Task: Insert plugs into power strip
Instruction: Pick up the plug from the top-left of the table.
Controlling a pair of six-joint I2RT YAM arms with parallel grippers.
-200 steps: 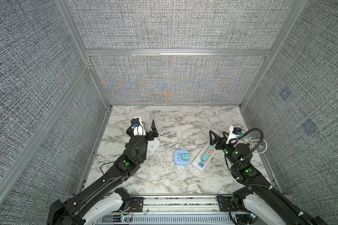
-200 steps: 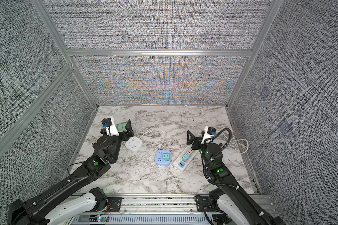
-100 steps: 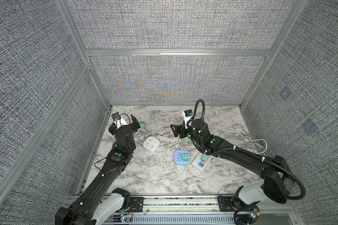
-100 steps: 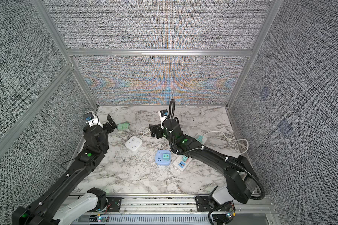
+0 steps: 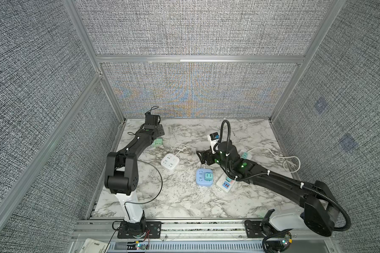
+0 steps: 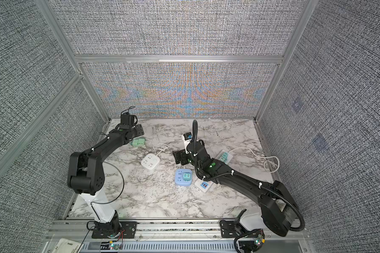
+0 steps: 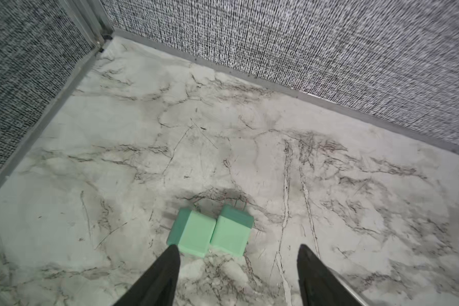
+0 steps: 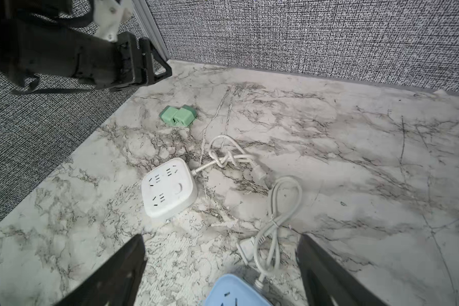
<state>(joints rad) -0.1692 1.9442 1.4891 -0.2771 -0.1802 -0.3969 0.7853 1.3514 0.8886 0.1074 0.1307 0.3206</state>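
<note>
Two arms are now reaching deep over the marble bench (image 5: 184, 203), where a second ago both were already stretched out. The left arm (image 5: 138, 143) is stretching into the back left corner and the right arm (image 5: 272, 178) is crossing toward the middle. That is putting the left gripper (image 7: 238, 247) right behind the two green plugs (image 7: 214, 233), its jaws partly spread and gripping nothing. Both fingertips are still well above the plugs, though a pick looks to be starting. The right gripper (image 8: 221, 235) is hanging wide open and empty over the blue power strip (image 8: 233, 291), with the white power strip (image 8: 167, 186) lying bare beyond it, probably the target. The plugs are lying on their sides, touching each other. One plug's prongs (image 7: 240, 204) are pointing flat along the bench toward its back edge, which is also its long axis.
</note>
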